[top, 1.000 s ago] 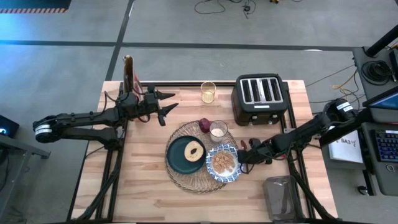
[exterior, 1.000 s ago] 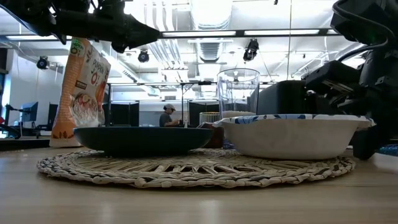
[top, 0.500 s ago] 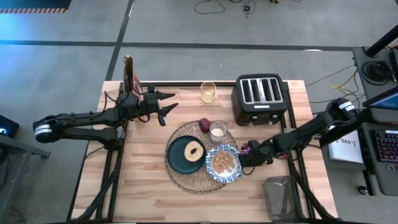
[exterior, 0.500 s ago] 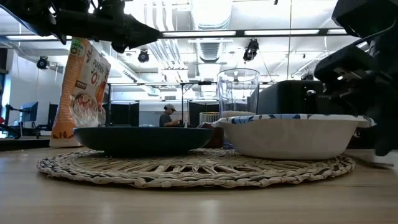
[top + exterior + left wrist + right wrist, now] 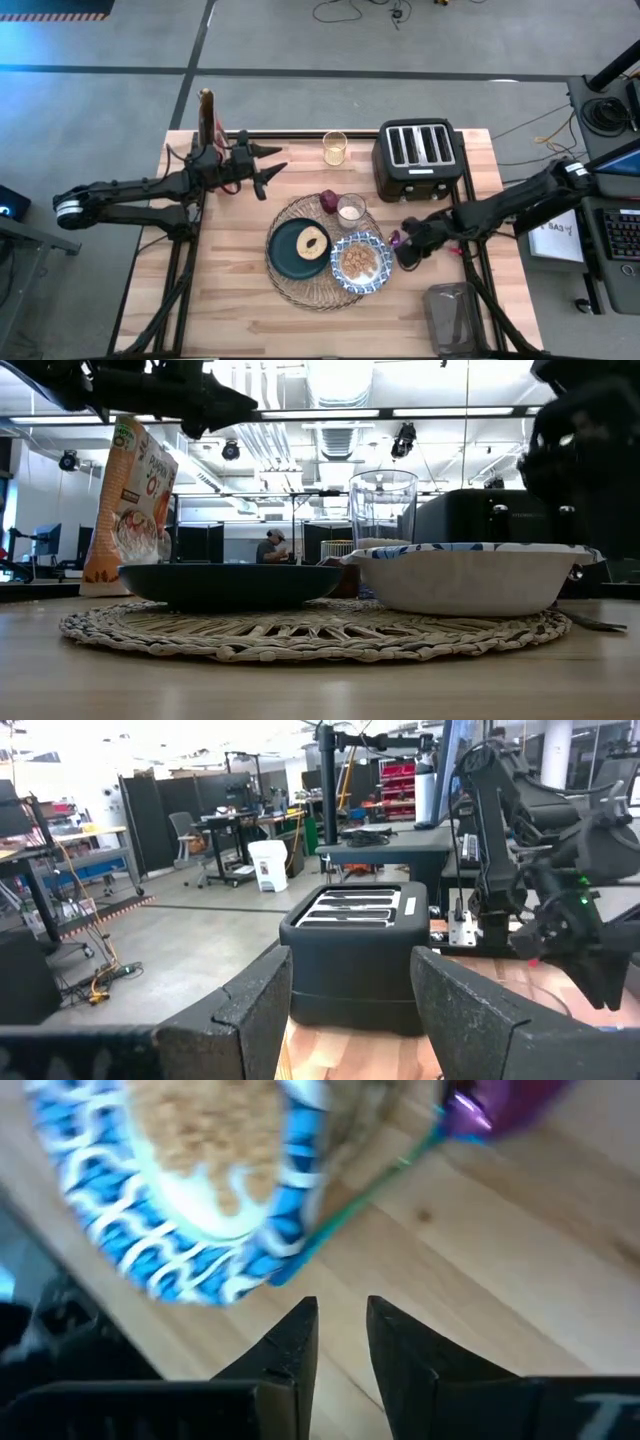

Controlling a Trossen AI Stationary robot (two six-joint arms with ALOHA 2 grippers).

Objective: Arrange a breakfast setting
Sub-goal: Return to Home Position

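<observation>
The whole table is taken from straight overhead in the high view, left arm and right arm included. The low view is set at table-top height, close against the wicker placemat, and aimed level across it into the room behind. The left wrist view is pointed past its own fingers at the black toaster, the right arm seen beyond. The right wrist view is aimed down, close over the patterned bowl. Placemat and bowl are shared by high and low views, the toaster by high and left wrist views.
</observation>
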